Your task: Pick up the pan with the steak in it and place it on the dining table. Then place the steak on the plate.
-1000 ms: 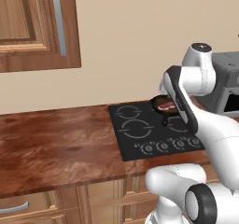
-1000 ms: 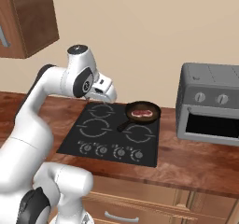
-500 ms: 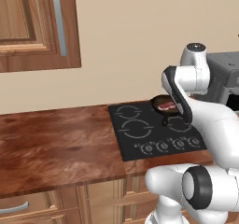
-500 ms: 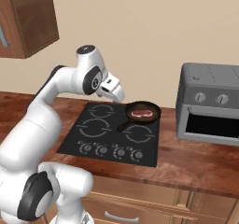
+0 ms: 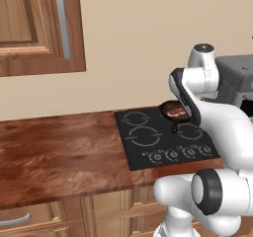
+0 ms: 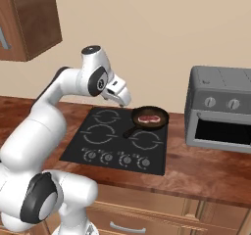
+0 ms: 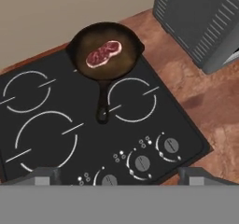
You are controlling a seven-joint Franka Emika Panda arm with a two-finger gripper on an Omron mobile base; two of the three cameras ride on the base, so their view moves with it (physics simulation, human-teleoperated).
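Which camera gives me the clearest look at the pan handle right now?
The hand view: the pan handle runs unobstructed from the pan toward the camera. The right base view shows the handle smaller, angled toward the front burners. In the left base view the arm covers part of the pan.

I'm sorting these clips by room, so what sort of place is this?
A kitchen, rendered rather than real. A black cooktop is set into a reddish-brown counter, a pan holding a raw steak sits on its back burner, and a grey toaster oven stands beside it.
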